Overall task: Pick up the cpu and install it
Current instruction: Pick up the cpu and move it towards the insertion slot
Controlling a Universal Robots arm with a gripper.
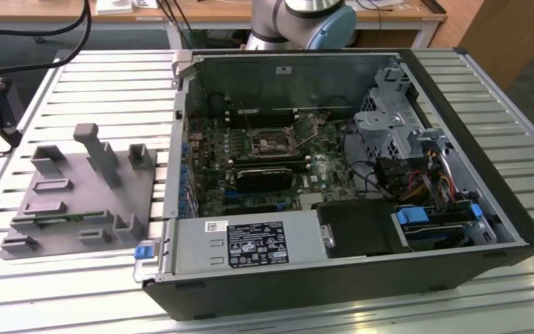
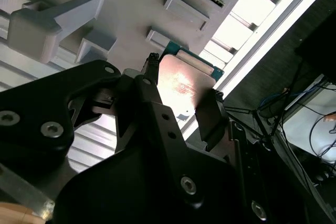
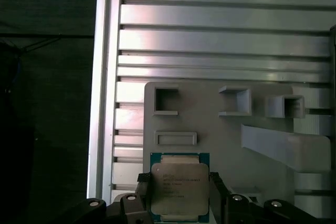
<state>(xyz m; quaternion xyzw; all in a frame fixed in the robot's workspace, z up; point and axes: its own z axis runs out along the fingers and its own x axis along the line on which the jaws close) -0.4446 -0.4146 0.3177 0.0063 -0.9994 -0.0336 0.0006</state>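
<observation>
Near the grey fixture, jaws grip the cpu by its edges

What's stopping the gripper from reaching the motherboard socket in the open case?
Probably nothing: the black computer case lies open side up, and the square socket on its green motherboard looks uncovered. The fingers grip the silvery-grey square cpu.

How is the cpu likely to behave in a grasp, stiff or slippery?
Probably stiff: the cpu looks like a flat plate with a metal top. Likely light, being so thin. Its smooth lid may be slippery, so the tool holding it by two edges seems sensible.
</observation>
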